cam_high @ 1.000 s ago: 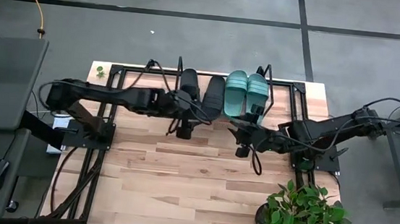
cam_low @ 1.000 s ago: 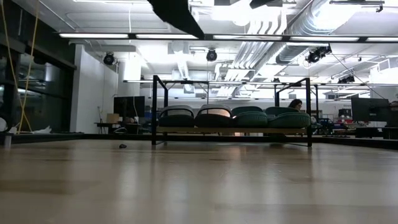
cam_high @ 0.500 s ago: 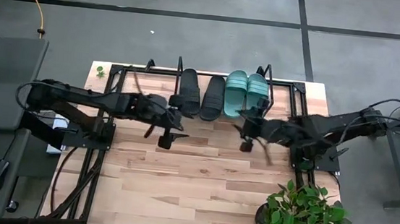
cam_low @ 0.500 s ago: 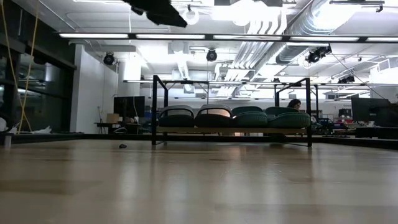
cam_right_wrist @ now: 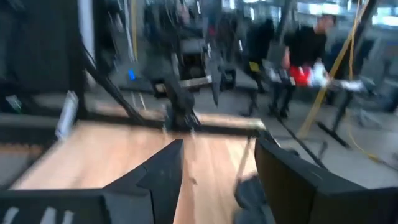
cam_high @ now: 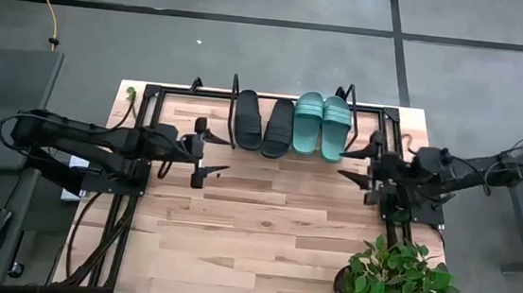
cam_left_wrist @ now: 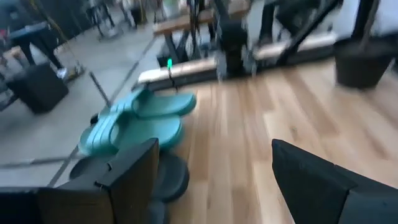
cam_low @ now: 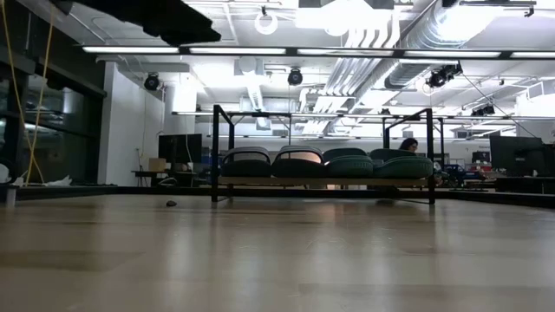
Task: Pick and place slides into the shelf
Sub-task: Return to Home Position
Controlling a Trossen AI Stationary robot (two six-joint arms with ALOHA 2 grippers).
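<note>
All four slides sit side by side on the shelf [cam_high: 289, 100] at the table's far edge. The two black slides [cam_high: 263, 124] are on the left and the two teal slides [cam_high: 321, 125] on the right. In the low view they rest on the shelf's board [cam_low: 323, 181] between the black end bars. My left gripper [cam_high: 206, 151] hovers open to the left of the shelf, and its wrist view looks at the teal slides [cam_left_wrist: 138, 122] and black slides [cam_left_wrist: 166, 178]. My right gripper [cam_high: 357, 164] hovers open to the right of the shelf.
A potted plant [cam_high: 394, 281] stands at the table's near right corner. The arm base frames [cam_high: 112, 176] [cam_high: 415, 212] take up the table's left and right sides. Bare wood lies in the middle and near part [cam_high: 254, 231]. A person [cam_right_wrist: 306, 43] shows in the room behind.
Both arms have drawn back from the shelf. My left gripper moved toward the table's left edge and my right gripper toward the right edge. The four slides have stayed where they were on the shelf.
</note>
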